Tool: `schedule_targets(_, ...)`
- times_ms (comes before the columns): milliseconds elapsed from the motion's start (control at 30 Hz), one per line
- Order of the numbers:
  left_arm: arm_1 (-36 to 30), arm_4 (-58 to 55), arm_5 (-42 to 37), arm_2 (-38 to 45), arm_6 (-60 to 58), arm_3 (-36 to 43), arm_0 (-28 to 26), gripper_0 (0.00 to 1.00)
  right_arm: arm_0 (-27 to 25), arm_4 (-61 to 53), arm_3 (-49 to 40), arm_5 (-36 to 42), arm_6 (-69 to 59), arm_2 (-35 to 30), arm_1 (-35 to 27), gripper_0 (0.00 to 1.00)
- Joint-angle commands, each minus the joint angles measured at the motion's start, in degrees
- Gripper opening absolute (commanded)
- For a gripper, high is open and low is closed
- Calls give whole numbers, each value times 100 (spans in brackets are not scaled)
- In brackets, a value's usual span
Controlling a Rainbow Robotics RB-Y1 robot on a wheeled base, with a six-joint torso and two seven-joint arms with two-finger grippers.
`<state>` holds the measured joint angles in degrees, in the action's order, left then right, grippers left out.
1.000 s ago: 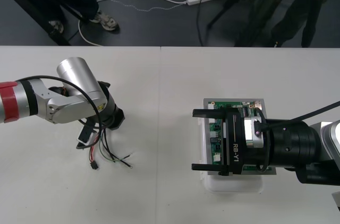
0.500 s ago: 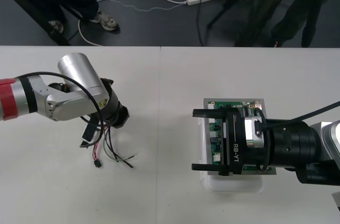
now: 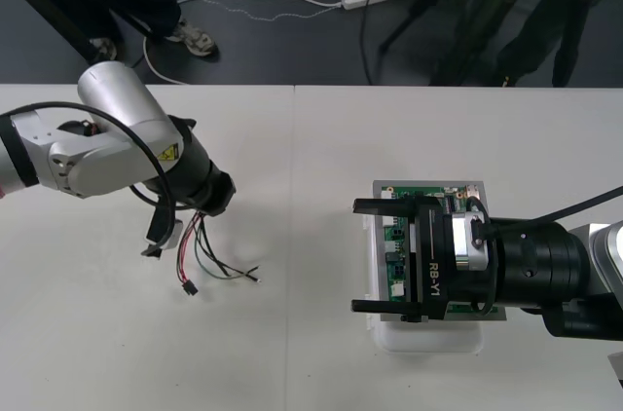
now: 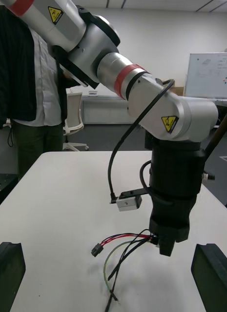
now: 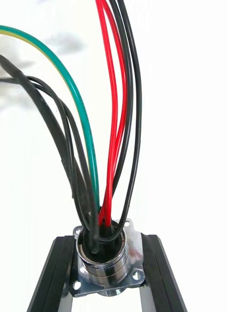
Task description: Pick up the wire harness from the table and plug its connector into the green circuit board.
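My left gripper (image 3: 200,218) is shut on the round metal socket (image 5: 105,263) of the wire harness (image 3: 204,260), holding it above the left part of the table. Red, black and green wires (image 5: 107,122) hang from the socket, and the small black plug (image 3: 186,288) dangles at their end. The right wrist view shows the left gripper (image 4: 164,243) pointing down with the wires and plug (image 4: 97,250) trailing below it. My right gripper (image 3: 362,257) stands open over the green circuit board (image 3: 394,236) on its white base (image 3: 428,335), at the right.
The table's far edge (image 3: 292,87) borders dark floor with cables. A stretch of bare table (image 3: 292,236) separates the harness from the board.
The left arm has lifted and turned, carrying the harness slightly right; the wires and plug have moved with it. The right arm has not moved.
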<state>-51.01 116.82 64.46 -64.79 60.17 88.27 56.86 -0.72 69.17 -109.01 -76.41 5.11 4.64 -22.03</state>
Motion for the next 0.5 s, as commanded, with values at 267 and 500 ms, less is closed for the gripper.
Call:
schedule_targets(267,-330,-238,1323,1900,232,797,-826,0,-104,-106,-76,-49,148,-43,32,100)
schedule_targets(500,-321,-572,2000,3130,118,1219,-1459,0,-95,-106,-76,-49,140,-51,32,100)
